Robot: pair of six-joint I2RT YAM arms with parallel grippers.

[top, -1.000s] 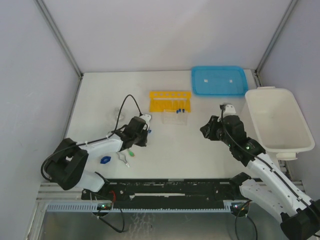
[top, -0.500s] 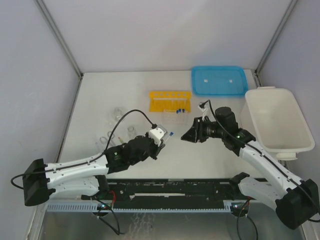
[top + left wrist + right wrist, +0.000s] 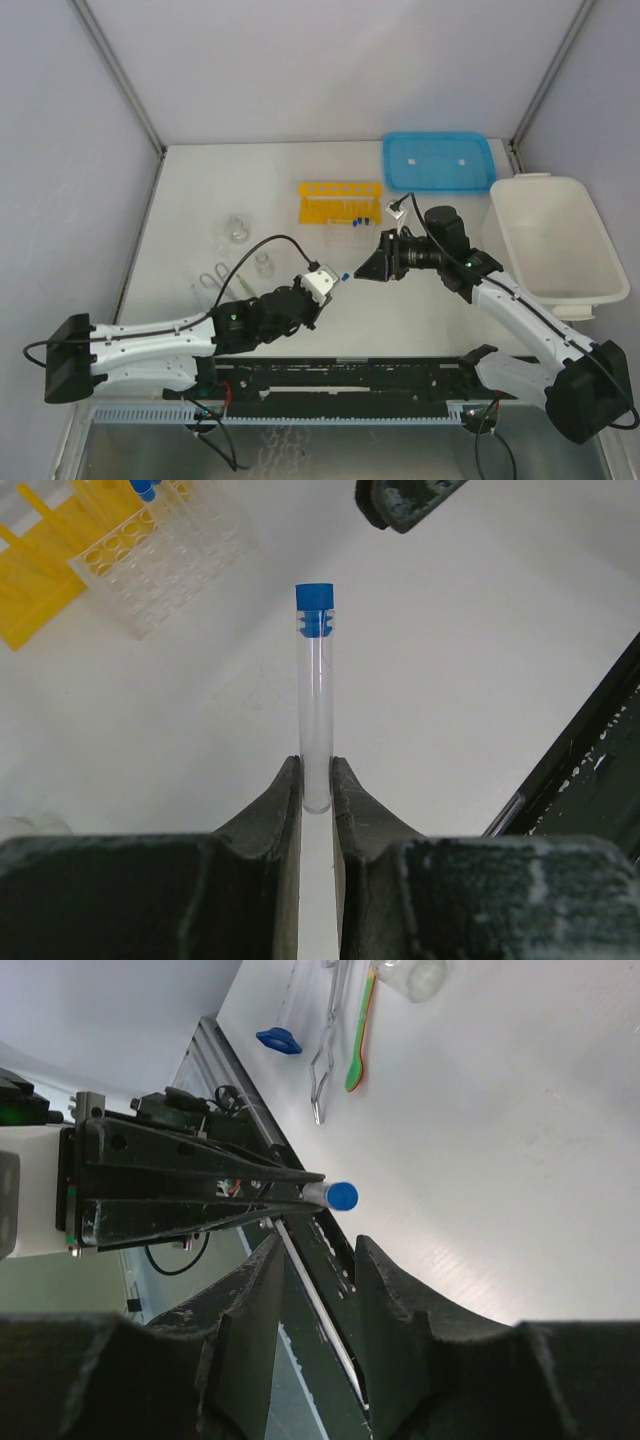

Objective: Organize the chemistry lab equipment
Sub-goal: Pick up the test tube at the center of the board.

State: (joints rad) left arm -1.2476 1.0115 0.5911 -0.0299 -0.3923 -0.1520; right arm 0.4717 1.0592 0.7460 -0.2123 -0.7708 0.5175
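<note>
**Tube held out between the two arms**

White tabletop (image 3: 200, 190) fills the overhead view, boxed in by pale walls. The yellow plastic tube rack (image 3: 340, 196) lies near the back, with a clear rack (image 3: 352, 236) of blue-capped tubes just in front of it. A blue rectangular lid (image 3: 438, 161) lies at the back right, and the big white plastic tub (image 3: 556, 240) stands along the right edge. On the left are small clear glass vessels (image 3: 236, 228), with the thin metal tongs (image 3: 212, 281) and the green-tipped stick (image 3: 243, 287) nearer the front. The left gripper (image 3: 335, 275) reaches toward the middle, its jaws closed on a small clear blue-capped tube (image 3: 340, 272). The right gripper (image 3: 367, 268) points back at it from just beside the blue cap.

From the left wrist, the fingers (image 3: 275, 815) pinch the bottom end of the tube (image 3: 316, 720), which sticks straight out with its cap far from the jaws. The yellow rack (image 3: 40, 580) and the clear rack (image 3: 160, 555) show at the upper left, and a dark fingertip of the right gripper (image 3: 405, 500) sits at the top edge.

From the right wrist, the right gripper's fingers (image 3: 250, 1310) stand partly apart with nothing between them. The capped end of the tube (image 3: 338, 1195) lies just beyond the gap. The tongs (image 3: 325, 1060), the stick (image 3: 358, 1045), one glass vessel (image 3: 410, 975) and a small blue piece (image 3: 278, 1040) lie on the table behind.
</note>
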